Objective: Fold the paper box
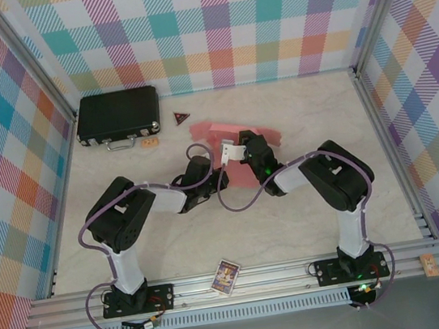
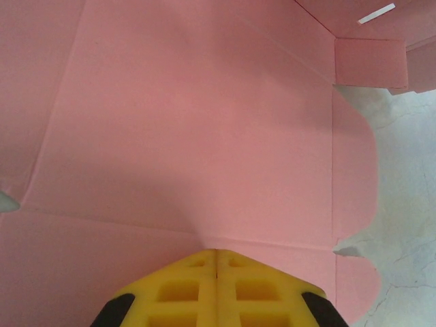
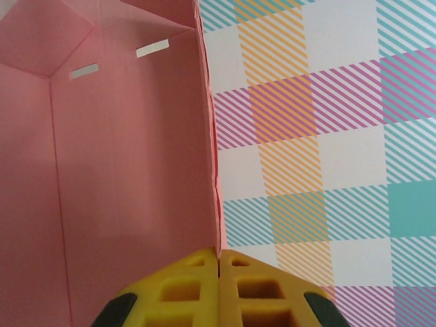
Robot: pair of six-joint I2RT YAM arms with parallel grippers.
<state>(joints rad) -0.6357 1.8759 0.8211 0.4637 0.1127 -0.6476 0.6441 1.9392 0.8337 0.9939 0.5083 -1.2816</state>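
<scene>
paper box sits mid-table, partly raised. my left pincer is closed, tips against its floor panel near a crease. my right pincer is clamped on an upright wall's edge. i judge i'm mid wall-raising; next calls for folding that wall over gently.

Table is a pale marble-look top, and the paper box sits around the middle toward the back as a pink flapped sheet, partly flat on the surface with some panels lifted. Back left there's a closed black case with its handle facing the near side, a tiny orange tag just in front of it and a dark triangular piece just to its right. On the metal rail along the near edge lie a small picture card and, far right, a little wooden block.
</scene>
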